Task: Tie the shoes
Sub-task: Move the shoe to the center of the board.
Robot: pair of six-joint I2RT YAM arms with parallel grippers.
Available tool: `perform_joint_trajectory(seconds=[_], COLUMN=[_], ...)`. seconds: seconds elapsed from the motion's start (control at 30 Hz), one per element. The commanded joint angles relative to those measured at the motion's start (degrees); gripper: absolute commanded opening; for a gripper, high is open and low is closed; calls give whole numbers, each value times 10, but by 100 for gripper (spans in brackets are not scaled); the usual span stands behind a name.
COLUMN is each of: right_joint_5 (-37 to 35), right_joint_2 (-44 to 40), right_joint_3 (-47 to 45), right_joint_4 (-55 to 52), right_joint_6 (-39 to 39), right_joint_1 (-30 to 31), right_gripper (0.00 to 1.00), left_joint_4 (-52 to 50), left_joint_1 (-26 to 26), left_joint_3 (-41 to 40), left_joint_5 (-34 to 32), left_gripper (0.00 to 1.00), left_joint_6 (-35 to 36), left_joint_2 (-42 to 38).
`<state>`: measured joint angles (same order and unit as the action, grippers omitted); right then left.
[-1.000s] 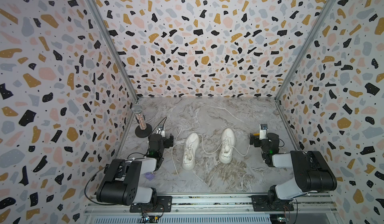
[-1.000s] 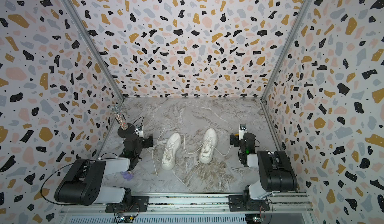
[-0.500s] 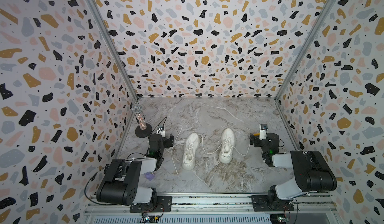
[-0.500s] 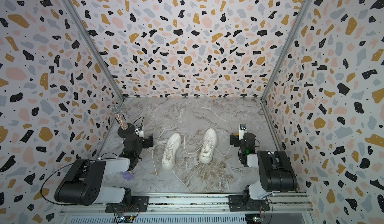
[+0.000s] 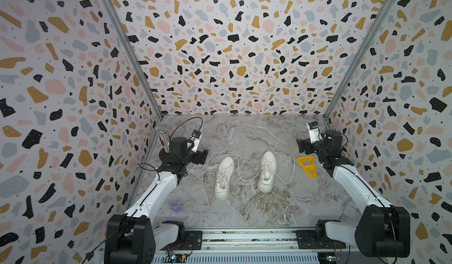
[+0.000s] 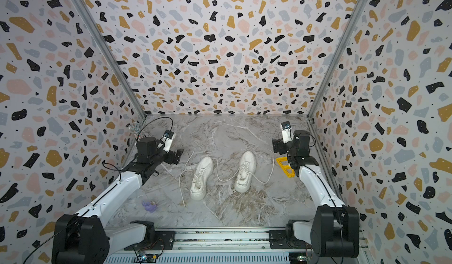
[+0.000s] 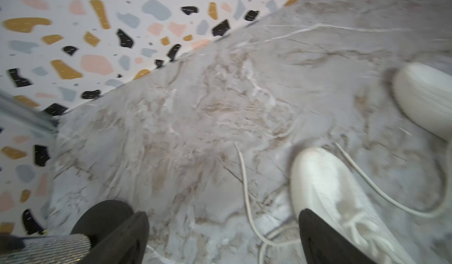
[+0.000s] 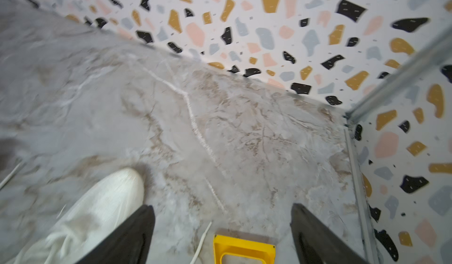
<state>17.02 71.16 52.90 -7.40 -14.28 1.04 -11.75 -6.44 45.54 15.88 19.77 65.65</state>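
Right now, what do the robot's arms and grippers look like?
Both arms match: the left arm and right arm have white links between bulky black joint housings, with thin black cables running along them. The left gripper and right gripper each end in two flat black tapered fingers.

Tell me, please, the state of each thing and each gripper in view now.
Left shoe: upright, untied.
Right shoe: upright, untied.
Left gripper: open, empty.
Right gripper: open, empty.
Microphone: upright.
Yellow frame: lying flat.
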Motion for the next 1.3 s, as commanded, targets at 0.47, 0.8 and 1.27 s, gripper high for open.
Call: perform_joint_trajectory(seconds=[0.47,0.8,1.27], right_joint_5=[70,94,-83], right_joint_2=[98,219,251], right_joint_3=[80,134,171], right_joint_4=[-369,-360,-378], right_joint_6=[-136,-67,-59], right_joint_1=[181,211,196], right_gripper=[74,55,0], left_joint_4=[-422,-427,-400], left_joint_1=[-28,-49,-137], left_joint_3=[76,54,76], left_joint_5=[86,25,12], left_gripper=[87,88,84], left_joint_6=[257,321,335], left_joint_2=[38,73,179])
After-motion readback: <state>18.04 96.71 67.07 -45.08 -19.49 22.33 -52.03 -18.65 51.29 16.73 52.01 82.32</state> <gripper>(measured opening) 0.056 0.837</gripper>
